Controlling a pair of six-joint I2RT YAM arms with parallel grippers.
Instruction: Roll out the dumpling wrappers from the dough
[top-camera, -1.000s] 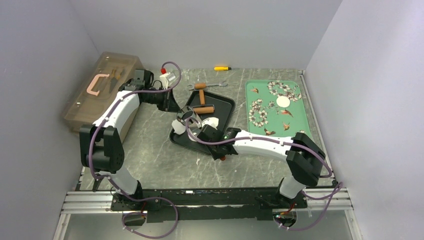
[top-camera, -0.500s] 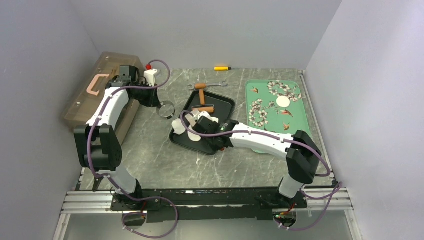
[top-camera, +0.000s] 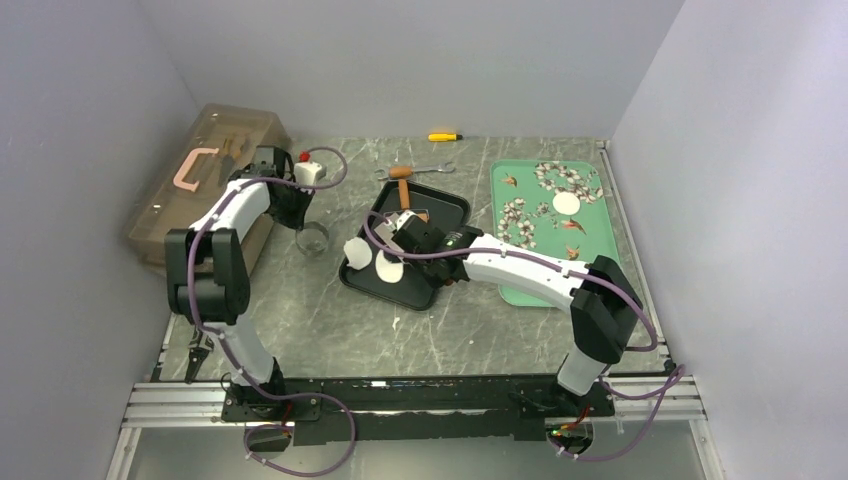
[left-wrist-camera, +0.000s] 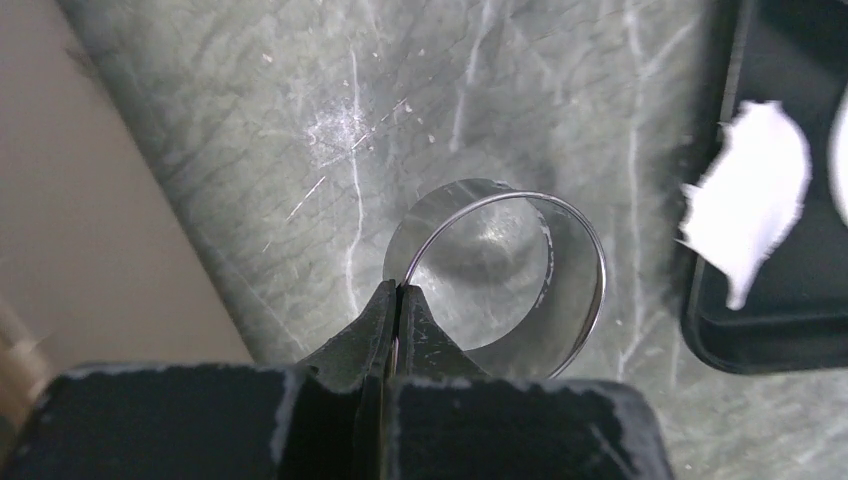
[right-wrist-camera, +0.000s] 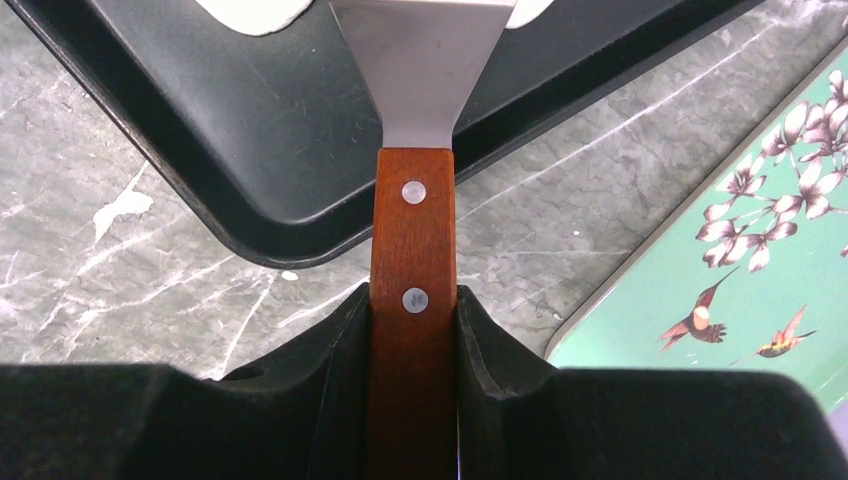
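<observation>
Two trays on the worktop: a black tray (top-camera: 445, 207) mid-frame, a green tray (top-camera: 588, 228) to its right. I count two wrappers, one round (top-camera: 566, 204) on the green tray and one (top-camera: 390, 270) on the black. One ragged dough scrap (top-camera: 357, 251) sits at the black tray's left rim. The left end effector (left-wrist-camera: 398, 290) is pinched tight on the rim of the single ring (left-wrist-camera: 470, 215), just left of that tray. The right end effector (right-wrist-camera: 412, 300) clamps one spatula (right-wrist-camera: 418, 80) by its wooden handle, blade over the black tray. One roller (top-camera: 401, 178), wrench (top-camera: 430, 170), screwdriver (top-camera: 443, 136) and toolbox (top-camera: 205, 175) line the top. Bare worktop opens along the lower middle.
</observation>
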